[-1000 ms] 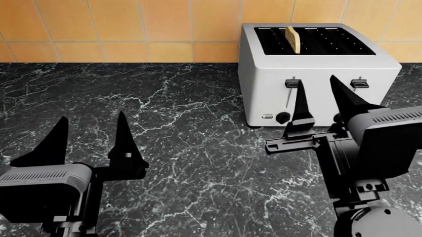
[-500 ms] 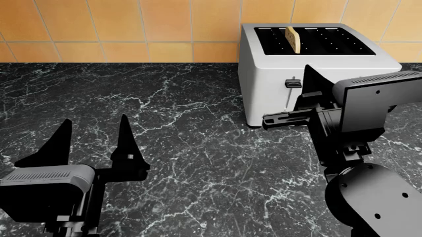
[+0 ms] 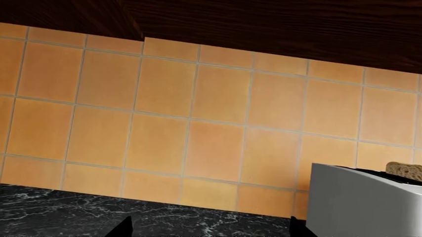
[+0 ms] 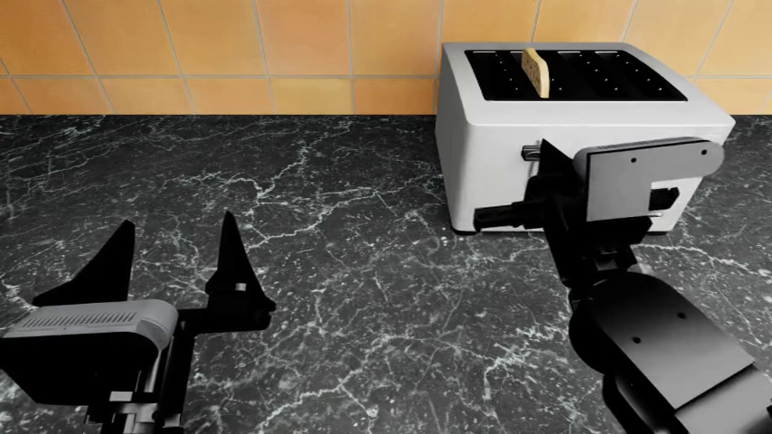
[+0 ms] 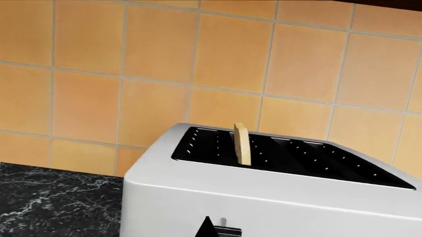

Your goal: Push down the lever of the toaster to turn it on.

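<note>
My right gripper (image 4: 545, 155) sits pressed up at the toaster (image 4: 483, 127) front, my own wrist blocking its right half. The tiled wall (image 4: 241, 45) closes off the space behind. The marble counter (image 4: 362, 235) lies bare between my arms, so my left gripper (image 4: 169, 258) has free room forward.

Black marble countertop (image 4: 362, 181) — white toaster (image 4: 483, 136) at the back

White boxy toaster (image 4: 483, 136) upright on black marble desk (image 4: 362, 226), back against orange tile wall. Four black top slots, bread slice (image 4: 534, 72) standing up from one. Left front lever (image 4: 529, 152) partly visible, near top of slot.
</note>
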